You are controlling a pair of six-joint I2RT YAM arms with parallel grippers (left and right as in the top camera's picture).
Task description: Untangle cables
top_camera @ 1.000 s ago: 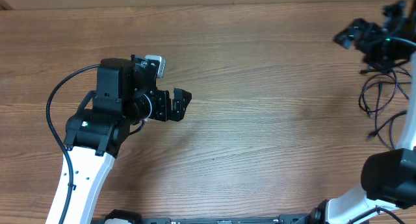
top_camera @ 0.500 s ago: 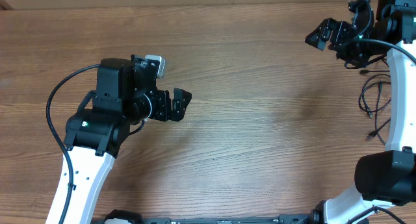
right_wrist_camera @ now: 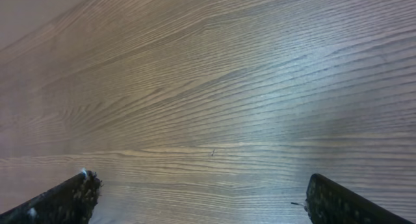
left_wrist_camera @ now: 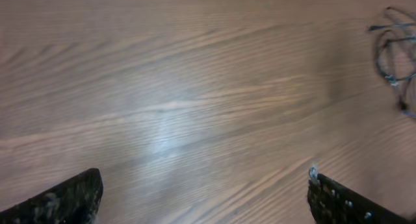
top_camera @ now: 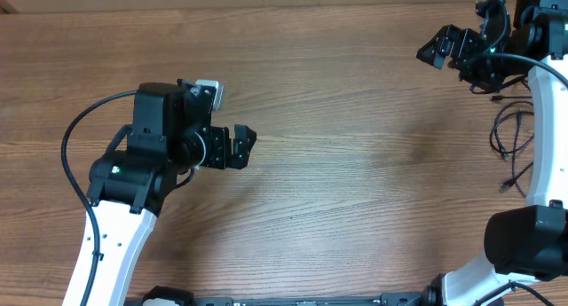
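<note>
The cables [top_camera: 509, 152] are thin black cords lying in loose loops on the wooden table [top_camera: 355, 182] near its right edge, partly under my right arm's white link. The left wrist view shows the cables [left_wrist_camera: 394, 54] far off at the upper right. My left gripper [top_camera: 245, 146] hovers over the left half of the table, open, with only bare wood between its fingers [left_wrist_camera: 60, 200]. Up at the far right corner my right gripper [top_camera: 437, 47] is also open, above and left of the cables. In the right wrist view its fingers [right_wrist_camera: 343, 202] frame nothing but wood.
Thick black wires fixed to the arms run along the left arm [top_camera: 75, 133] and the right arm [top_camera: 541, 120]. The table's far edge [top_camera: 266, 6] runs along the top of the overhead view.
My right gripper swung left in the far right corner, then stopped. My left gripper shifted slightly.
</note>
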